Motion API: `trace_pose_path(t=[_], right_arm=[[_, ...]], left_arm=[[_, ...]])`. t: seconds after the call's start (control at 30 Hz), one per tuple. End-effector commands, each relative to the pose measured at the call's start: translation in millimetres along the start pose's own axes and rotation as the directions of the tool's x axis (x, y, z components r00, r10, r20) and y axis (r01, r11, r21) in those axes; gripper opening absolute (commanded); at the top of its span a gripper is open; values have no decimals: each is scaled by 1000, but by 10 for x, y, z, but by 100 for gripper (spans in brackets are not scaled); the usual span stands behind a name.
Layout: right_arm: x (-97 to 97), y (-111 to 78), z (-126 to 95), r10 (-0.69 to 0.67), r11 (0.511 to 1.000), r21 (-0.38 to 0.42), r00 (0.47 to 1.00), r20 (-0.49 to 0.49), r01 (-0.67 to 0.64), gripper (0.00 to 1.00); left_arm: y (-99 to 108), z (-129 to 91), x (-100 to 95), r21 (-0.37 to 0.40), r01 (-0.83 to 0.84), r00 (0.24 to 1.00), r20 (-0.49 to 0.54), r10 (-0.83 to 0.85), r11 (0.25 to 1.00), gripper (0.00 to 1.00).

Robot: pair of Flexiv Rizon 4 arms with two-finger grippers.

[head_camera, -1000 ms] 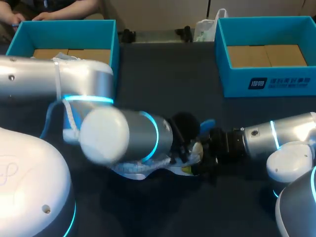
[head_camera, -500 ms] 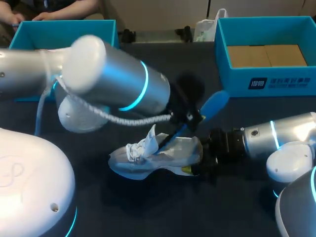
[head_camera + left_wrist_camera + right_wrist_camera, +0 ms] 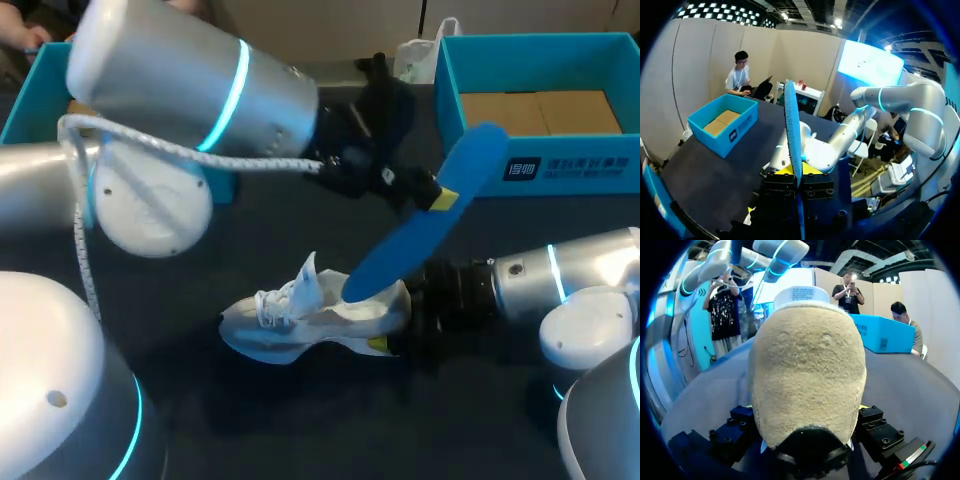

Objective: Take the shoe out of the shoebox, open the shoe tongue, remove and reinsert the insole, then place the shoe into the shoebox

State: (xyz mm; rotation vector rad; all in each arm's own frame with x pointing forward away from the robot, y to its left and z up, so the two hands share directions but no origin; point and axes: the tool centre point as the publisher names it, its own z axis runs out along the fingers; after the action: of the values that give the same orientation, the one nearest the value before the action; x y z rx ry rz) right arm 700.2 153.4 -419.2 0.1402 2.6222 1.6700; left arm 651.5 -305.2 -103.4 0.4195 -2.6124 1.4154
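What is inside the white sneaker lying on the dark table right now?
Only the lower end of the flat blue insole dips into the opening of the white sneaker; the left pincer holds its upper part clear. The shoe's floor beneath is hidden by its sides.

Blue insole (image 3: 410, 245), white shoe (image 3: 290, 325), teal shoebox (image 3: 447, 100)

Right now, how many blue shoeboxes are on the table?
2. The left shoebox stands at the table's far left, mostly hidden behind the left arm. The right shoebox stands open at the far right. The arms may hide more.
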Motion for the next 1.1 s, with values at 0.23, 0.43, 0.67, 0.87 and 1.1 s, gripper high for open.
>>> trace_pose_path(t=[0.23, 0.43, 0.67, 0.87, 1.1], right_arm=[[3, 21, 6, 1, 1000, 7, 1000, 1, -1, 0], [3, 21, 6, 1, 1000, 7, 1000, 1, -1, 0], [3, 21, 6, 1, 1000, 7, 1000, 1, -1, 0], [3, 21, 6, 1, 1000, 7, 1000, 1, -1, 0], [3, 21, 6, 1, 1000, 7, 1000, 1, -1, 0]], left_arm=[[27, -284, -25, -5, -3, 996, -87, 3, 1000, 0], [104, -317, -115, 11, 59, 997, -51, -58, 998, 0], [-85, -610, -8, 110, 61, 997, -50, -56, 992, 0], [-367, -974, 168, 204, 83, 988, -141, -55, 975, 0], [-367, -974, 168, 204, 83, 988, -141, -55, 975, 0]])
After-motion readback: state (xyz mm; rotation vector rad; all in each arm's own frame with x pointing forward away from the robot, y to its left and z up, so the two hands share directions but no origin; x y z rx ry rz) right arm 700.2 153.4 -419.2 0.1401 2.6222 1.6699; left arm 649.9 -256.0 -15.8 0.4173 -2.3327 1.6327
